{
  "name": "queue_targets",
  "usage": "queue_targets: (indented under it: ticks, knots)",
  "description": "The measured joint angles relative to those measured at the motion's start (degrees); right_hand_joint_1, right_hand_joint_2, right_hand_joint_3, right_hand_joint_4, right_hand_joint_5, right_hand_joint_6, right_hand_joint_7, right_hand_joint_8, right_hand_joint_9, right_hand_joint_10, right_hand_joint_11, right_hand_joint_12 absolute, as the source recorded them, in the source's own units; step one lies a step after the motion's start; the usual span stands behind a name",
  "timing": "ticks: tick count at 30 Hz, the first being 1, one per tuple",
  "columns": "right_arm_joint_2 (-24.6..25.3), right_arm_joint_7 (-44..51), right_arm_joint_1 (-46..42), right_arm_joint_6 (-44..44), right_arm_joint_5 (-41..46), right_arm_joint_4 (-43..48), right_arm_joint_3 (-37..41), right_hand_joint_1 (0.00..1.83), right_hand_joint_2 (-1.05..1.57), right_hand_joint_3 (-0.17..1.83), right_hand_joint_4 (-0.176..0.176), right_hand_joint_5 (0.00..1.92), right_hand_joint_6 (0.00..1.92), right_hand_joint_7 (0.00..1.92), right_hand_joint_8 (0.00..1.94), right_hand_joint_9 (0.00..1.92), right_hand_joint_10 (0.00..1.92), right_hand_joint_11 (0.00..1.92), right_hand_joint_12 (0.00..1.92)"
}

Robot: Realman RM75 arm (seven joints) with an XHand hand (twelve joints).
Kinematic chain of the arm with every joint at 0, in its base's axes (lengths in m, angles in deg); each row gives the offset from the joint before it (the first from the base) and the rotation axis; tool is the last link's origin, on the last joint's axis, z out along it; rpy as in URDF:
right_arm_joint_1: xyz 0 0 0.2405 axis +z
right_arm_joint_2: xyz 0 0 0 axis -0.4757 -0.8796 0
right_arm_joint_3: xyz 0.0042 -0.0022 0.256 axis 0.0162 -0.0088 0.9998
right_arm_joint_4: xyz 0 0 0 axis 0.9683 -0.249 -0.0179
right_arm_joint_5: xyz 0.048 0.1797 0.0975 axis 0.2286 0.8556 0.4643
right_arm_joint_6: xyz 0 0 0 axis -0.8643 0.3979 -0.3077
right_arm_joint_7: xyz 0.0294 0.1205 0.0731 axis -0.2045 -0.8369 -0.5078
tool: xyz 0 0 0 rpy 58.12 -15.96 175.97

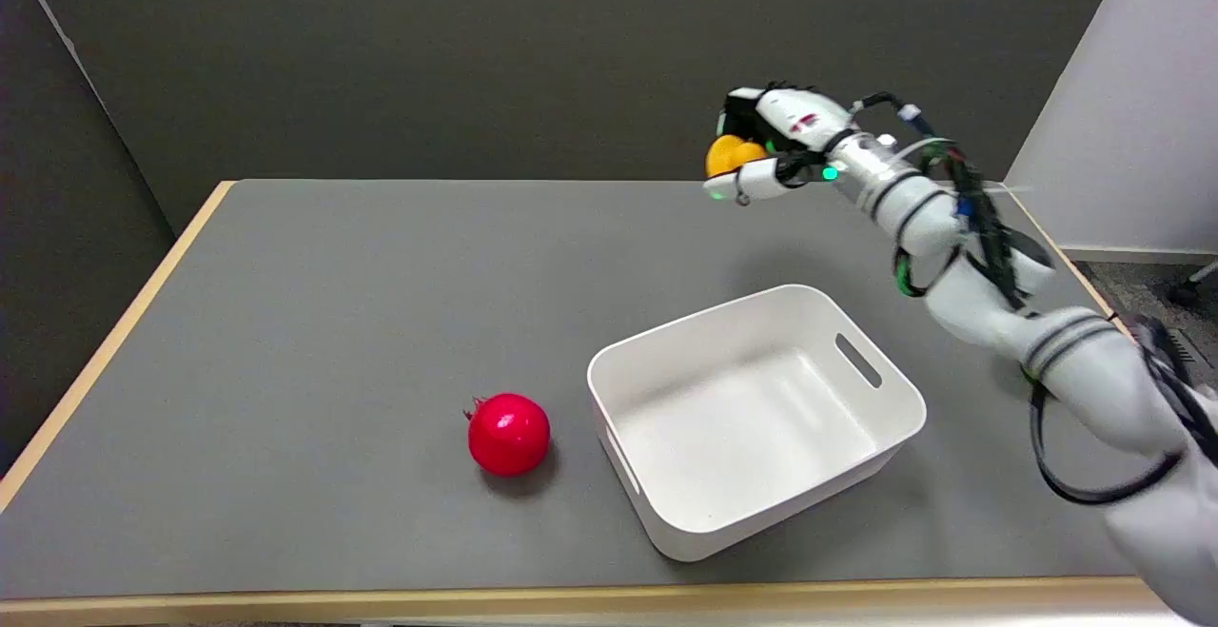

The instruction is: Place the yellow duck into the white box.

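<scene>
The yellow duck [731, 153] is up in the air, held by the right hand [766, 146]. Only a small yellow and orange part of it shows, because the fingers [752, 180] are curled around it. The hand grips the duck from the side, with one white finger under it and the black and white part of the hand above it. The hand is high above the far side of the tabletop [314, 323], near the back edge. A little green light glows on the wrist.

The right arm [961, 256] is white with black cables hanging off it. It comes in from the lower right and reaches up and across.

The white box [899, 418] sits on the grey tabletop, lower than the hand and closer to the near edge. It is open on top, and nothing can be seen inside it. It has a slot handle in its right wall. The duck is not over the box; it is further back.

A red pomegranate [509, 434] lies on the tabletop just left of the box. It is not touching the box.

The tabletop has a light wood edge. Behind it is a dark wall.
</scene>
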Motion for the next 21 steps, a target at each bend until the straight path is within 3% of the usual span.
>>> queue_targets:
  ticks: [10, 21]
  knots:
    - [-0.74, 1.07, -20.90, -1.38, 2.65, 20.46, 17.64, 1.20, 1.17, 0.18, -0.169, 0.57, 1.47, 0.88, 1.37, 0.82, 1.35, 0.64, 1.92]
    - [1.98, 1.67, -38.51, -15.86, 14.97, 28.33, 26.05, 1.21, 1.14, 0.22, -0.176, 0.59, 1.42, 0.89, 1.37, 0.84, 1.38, 0.68, 1.92]
